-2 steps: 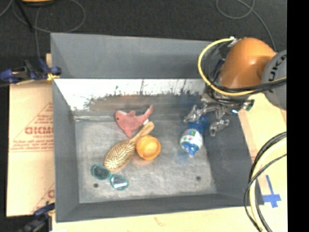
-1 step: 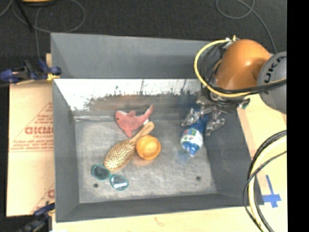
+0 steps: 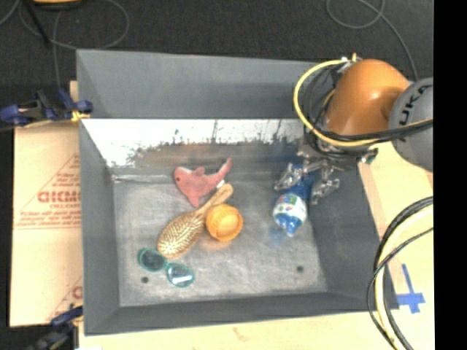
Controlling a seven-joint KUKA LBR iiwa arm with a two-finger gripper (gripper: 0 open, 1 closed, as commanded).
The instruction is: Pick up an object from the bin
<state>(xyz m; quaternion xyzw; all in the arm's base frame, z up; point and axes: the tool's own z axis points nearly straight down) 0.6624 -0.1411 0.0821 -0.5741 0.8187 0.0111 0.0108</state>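
Gripper (image 3: 308,181) at right of grey bin (image 3: 219,86), fingers apart, seemingly straddling the top of a small blue-and-white bottle (image 3: 289,213), orange ball (image 3: 223,222) nearby

Bottle (image 3: 290,214): top end hidden under end effector (image 3: 306,184); label too small to read. Grip on bottle: can't tell. Arm (image 3: 365,97) cut off at rt edge. Brush (image 3: 179,235) handle covers pt of pink toy (image 3: 195,183), lower edge.

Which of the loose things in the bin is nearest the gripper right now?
The small blue-and-white bottle, at the right of the bin floor just below the gripper. The pink piece, gold brush, orange ball and teal pieces lie farther left.
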